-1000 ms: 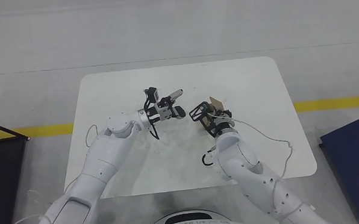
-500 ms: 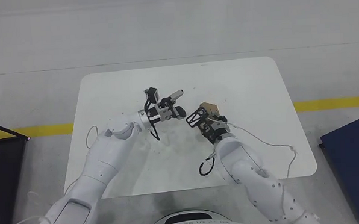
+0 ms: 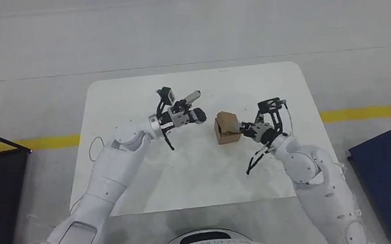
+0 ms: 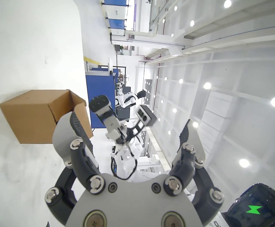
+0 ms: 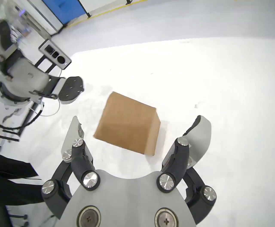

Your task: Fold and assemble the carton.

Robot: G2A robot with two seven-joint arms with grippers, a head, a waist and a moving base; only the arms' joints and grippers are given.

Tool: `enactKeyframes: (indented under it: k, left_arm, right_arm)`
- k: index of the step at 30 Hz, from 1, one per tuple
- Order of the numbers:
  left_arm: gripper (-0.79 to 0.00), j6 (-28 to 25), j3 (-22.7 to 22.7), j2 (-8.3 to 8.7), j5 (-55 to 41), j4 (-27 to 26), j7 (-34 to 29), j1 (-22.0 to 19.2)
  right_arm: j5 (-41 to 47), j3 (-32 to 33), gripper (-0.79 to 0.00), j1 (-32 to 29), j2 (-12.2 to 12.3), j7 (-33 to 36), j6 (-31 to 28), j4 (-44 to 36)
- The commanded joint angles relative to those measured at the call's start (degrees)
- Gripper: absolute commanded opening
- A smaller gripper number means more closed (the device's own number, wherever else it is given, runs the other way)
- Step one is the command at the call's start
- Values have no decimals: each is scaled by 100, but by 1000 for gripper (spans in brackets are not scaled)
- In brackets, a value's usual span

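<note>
Just ahead of right gripper [image 5: 137, 123]: carton [image 5: 125, 119]

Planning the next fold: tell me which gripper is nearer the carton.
Right. The right gripper faces the carton, just off one side; the left gripper hangs farther off the opposite side.

White desk [image 3: 123, 112], rounded corners, on grey floor [image 3: 191, 30]. Yellow floor stripe [image 3: 362, 113] on both sides of it. Blue panel [image 3: 381, 173] at right edge.

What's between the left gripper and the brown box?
Nothing: in the right wrist view, bare table lies between the left gripper and the carton.
</note>
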Motion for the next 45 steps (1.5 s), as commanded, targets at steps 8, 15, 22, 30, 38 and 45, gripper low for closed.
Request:
enactKeyframes:
  k: [8,15,22,30,38,45]
  left_arm:
    - [0,213,437,-100,312,124,90,-264]
    - [0,170,716,-220,271,582,125,-549]
    - [0,111,787,-274,235,781,91,-663]
    - [0,111,824,-301,283,979,-8,-730]
    - [0,121,906,-345,323,1112,-52,-788]
    - [0,148,1029,-410,355,1254,-47,-877]
  right_arm:
    - [31,-121,-360,189,24,157,-169,416]
    - [59,-173,-406,287,39,262,-175,539]
    - [-39,-273,-394,324,47,296,-78,498]
    - [-65,-345,-397,351,57,305,0,468]
    - [-125,-386,-397,280,72,291,96,356]
    - [-110,-409,-397,243,82,253,121,333]
